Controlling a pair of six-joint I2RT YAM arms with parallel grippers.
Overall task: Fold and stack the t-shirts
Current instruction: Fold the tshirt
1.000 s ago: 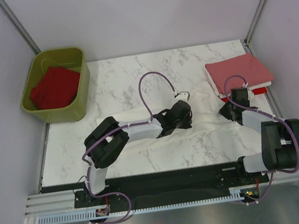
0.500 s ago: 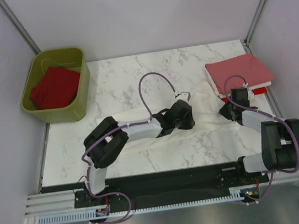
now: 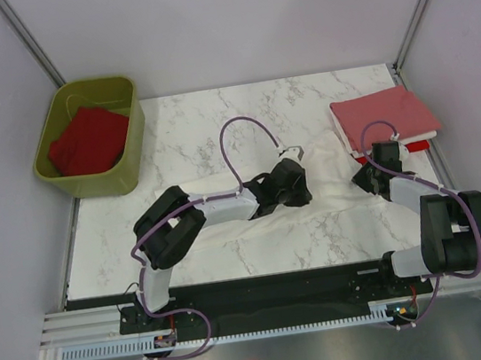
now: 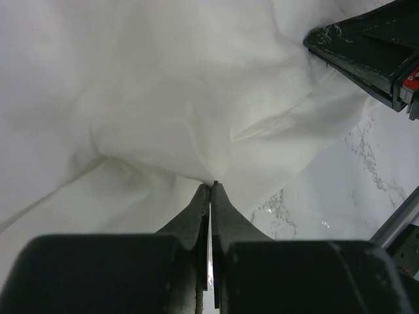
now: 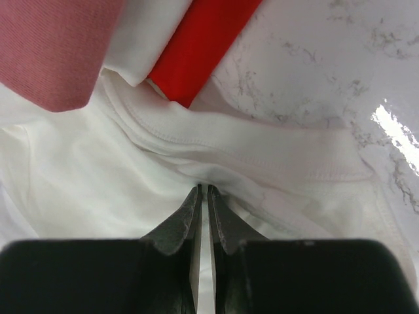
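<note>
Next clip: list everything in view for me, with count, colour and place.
loose t-shirt: one, white, spread across the table from the middle to the right.
stacked t-shirts: three layers showing, salmon pink over white over red, far right.
bundled t-shirt: one, red, inside the tub.
tub: one, olive green, far left corner.
table: one, white marble.
left claw: one, black, shut on the loose t-shirt.
right claw: one, black, shut on the loose t-shirt beside the stack.

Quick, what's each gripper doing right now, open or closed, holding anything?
Left gripper: closed, pinching the white t-shirt.
Right gripper: closed, pinching the same white t-shirt.
</note>
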